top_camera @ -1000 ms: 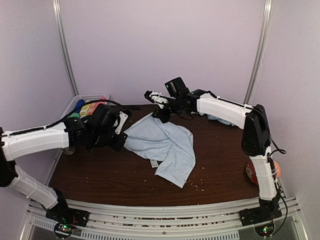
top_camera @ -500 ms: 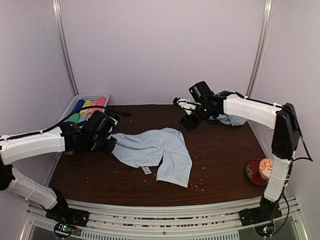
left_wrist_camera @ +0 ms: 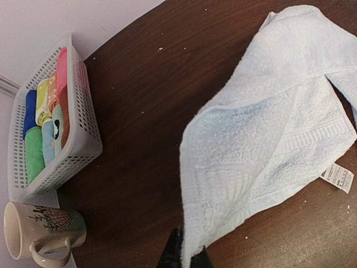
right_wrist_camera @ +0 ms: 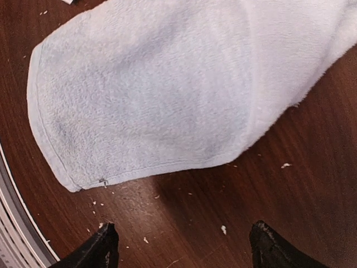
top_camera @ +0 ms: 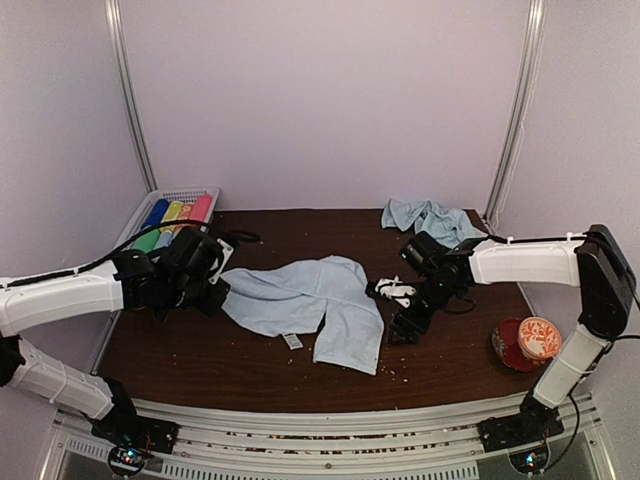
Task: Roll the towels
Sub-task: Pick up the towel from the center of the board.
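From above, the partly spread towel [top_camera: 310, 298] lies on the tabletop [top_camera: 250, 360] just right of the basket [top_camera: 170, 212]. It has been dragged closer to the basket than a second ago. The left hand [top_camera: 214, 292] holds its basket-side corner. The right hand [top_camera: 396, 293] has let go and swung to the towel's edge farthest from the basket, uncovering the second towel [top_camera: 430, 217], crumpled at the back, well right of the basket.

The left wrist view shows that hand pinched shut on the corner, with a mug [left_wrist_camera: 39, 230] beside the basket.

The right wrist view shows its fingers [right_wrist_camera: 103, 248] wide apart and empty beside the towel's hem.

Flattening is not yet done; rolling has not begun.
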You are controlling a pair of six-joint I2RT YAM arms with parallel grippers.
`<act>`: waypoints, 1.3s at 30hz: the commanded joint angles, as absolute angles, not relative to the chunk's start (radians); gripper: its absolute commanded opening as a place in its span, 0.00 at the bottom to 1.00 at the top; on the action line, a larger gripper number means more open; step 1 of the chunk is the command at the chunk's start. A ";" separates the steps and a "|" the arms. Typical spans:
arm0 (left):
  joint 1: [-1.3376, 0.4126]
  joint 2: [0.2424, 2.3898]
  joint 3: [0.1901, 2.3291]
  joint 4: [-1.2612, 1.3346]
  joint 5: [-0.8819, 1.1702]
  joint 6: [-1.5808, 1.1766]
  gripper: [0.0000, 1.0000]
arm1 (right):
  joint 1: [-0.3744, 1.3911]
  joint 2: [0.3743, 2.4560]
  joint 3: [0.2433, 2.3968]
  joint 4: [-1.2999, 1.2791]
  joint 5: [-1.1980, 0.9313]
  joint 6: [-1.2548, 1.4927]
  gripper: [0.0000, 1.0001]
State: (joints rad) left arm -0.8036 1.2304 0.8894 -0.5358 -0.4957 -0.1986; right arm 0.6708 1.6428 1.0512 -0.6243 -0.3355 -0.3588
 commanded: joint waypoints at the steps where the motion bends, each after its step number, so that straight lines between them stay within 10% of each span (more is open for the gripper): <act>1: -0.784 1.239 0.883 -0.480 -0.481 -0.185 0.00 | 0.739 1.693 1.044 -0.589 -0.362 -0.420 0.81; 16: -0.744 1.258 0.879 -0.469 -0.453 -0.201 0.00 | 0.930 1.754 1.026 -0.512 -0.164 -0.414 0.75; 24: -0.731 1.255 0.879 -0.469 -0.451 -0.203 0.00 | 0.939 1.781 1.026 -0.515 -0.159 -0.427 0.49; 29: -0.723 1.242 0.879 -0.470 -0.464 -0.206 0.00 | 0.940 1.761 1.017 -0.519 -0.112 -0.445 0.00; 39: -0.673 1.086 0.856 -0.450 -0.593 -0.233 0.00 | 0.764 1.501 0.934 -0.462 0.238 -0.544 0.00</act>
